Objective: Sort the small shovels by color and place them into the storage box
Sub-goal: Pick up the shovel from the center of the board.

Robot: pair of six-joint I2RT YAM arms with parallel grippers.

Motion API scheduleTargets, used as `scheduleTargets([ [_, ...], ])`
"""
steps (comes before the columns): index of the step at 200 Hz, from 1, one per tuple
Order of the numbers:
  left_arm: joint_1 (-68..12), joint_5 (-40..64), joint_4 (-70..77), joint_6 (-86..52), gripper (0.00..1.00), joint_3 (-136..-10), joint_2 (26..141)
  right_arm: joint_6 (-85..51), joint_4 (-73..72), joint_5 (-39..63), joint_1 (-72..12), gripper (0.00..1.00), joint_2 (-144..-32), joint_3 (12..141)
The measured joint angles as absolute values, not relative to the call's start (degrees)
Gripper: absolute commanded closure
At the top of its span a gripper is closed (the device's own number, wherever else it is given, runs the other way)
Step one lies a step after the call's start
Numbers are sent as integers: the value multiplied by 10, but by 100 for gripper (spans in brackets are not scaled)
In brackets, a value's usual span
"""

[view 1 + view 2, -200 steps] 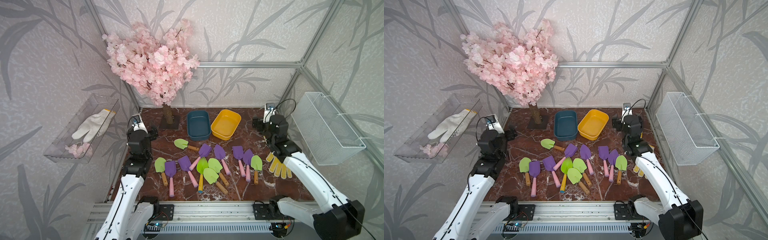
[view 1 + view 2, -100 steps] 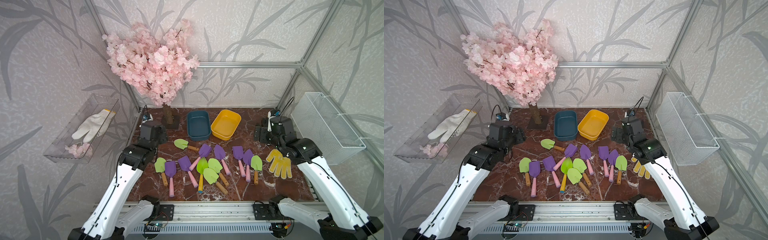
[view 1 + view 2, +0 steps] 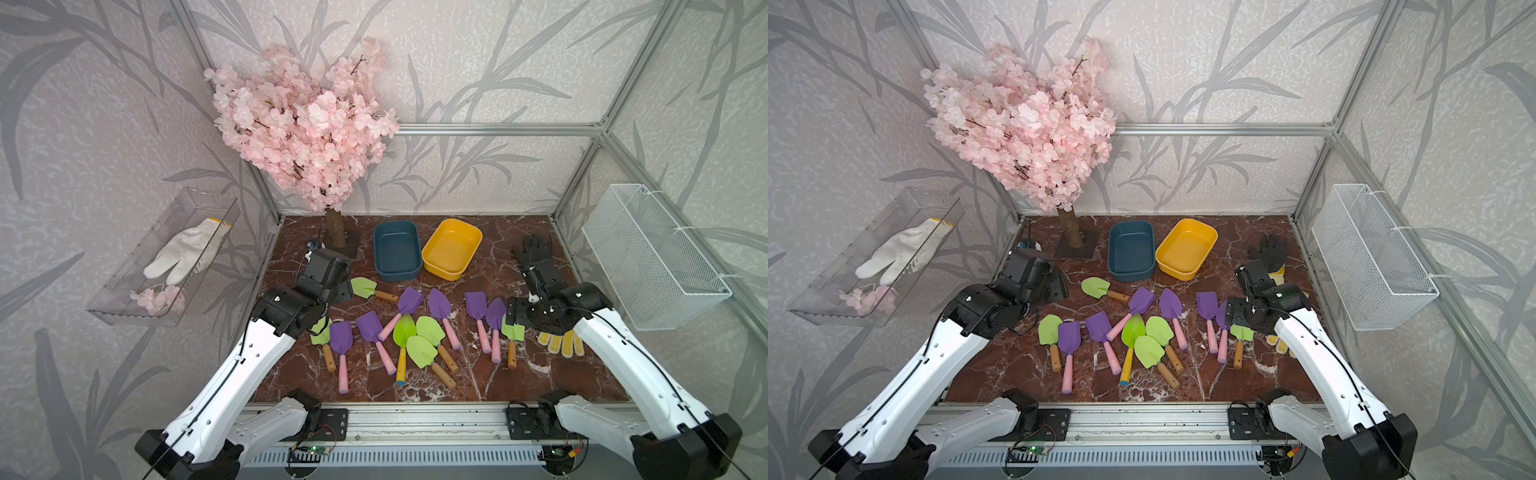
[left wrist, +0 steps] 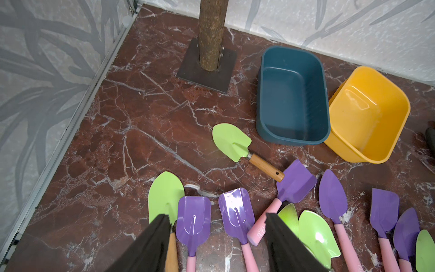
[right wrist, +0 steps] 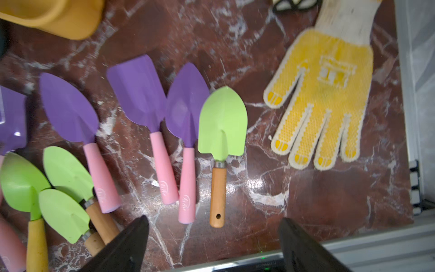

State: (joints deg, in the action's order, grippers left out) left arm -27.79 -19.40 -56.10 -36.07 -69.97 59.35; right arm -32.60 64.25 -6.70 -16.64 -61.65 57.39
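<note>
Left hand and right hand both spread empty above small shovels mid desk; these look light, rigid and slick-bladed, so pinch the handles crosswise.

Grey leaf-patterned walls, red-brown marble floor, white wire basket on side wall
</note>
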Motion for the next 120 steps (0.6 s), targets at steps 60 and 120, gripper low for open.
scheduleTargets([
  [60,-278,-194,-574,-373,33,-700,599,-334,632,9,-98,21,-613,471],
  [120,-278,-183,-574,-380,33,-687,591,-331,596,57,-90,38,-664,439],
])
